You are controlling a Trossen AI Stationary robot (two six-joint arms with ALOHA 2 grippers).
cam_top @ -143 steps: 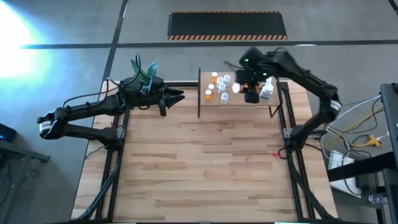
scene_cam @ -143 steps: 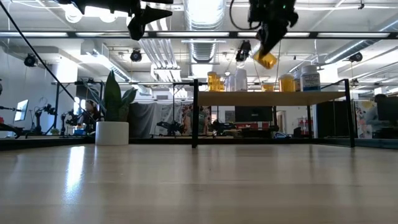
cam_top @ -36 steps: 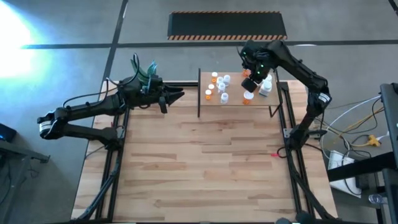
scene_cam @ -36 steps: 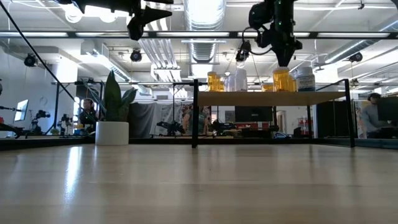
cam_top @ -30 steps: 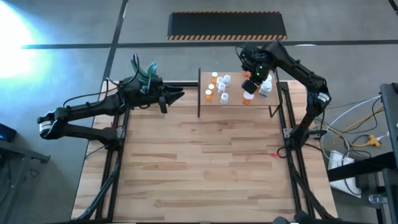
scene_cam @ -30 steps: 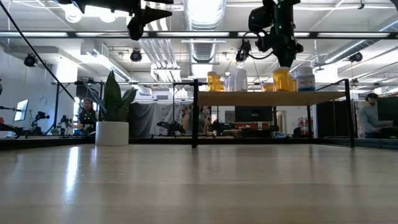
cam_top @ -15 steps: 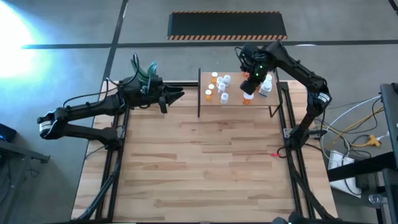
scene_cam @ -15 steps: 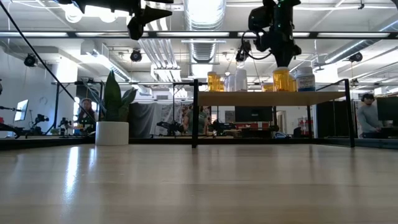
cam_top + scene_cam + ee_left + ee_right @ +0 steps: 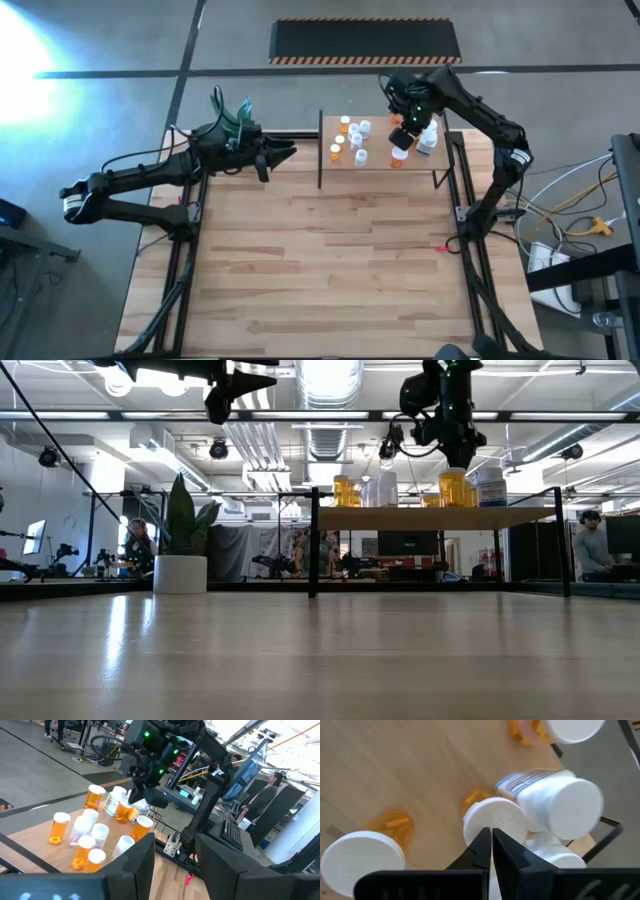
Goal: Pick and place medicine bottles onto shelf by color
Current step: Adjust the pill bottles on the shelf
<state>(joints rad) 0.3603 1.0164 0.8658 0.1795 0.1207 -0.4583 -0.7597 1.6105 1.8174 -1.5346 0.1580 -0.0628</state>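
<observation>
The shelf (image 9: pixel 380 168) stands at the table's far edge, with several medicine bottles (image 9: pixel 350 140) upright on it: orange and white bodies, white caps. My right gripper (image 9: pixel 457 463) is shut and points down right over the white cap (image 9: pixel 495 822) of an orange bottle (image 9: pixel 452 490) at the shelf's right part. A larger white bottle (image 9: pixel 555 805) stands beside that bottle. My left gripper (image 9: pixel 290 153) hovers open to the left of the shelf, well above bottle height, nothing between its fingers (image 9: pixel 140 862). My right gripper has its shut fingertips (image 9: pixel 485 840) pointing down at the middle of the orange bottle's white cap. Whether they touch the cap, I cannot tell. The bottle stands upright on the shelf board.
A white pot with a green plant (image 9: pixel 180 560) stands at the table's far left, behind my left arm. Black upright posts (image 9: pixel 320 150) frame the shelf. The wide wooden tabletop (image 9: pixel 320 260) lies in front of the shelf. A person (image 9: pixel 595 550) stands in the room behind.
</observation>
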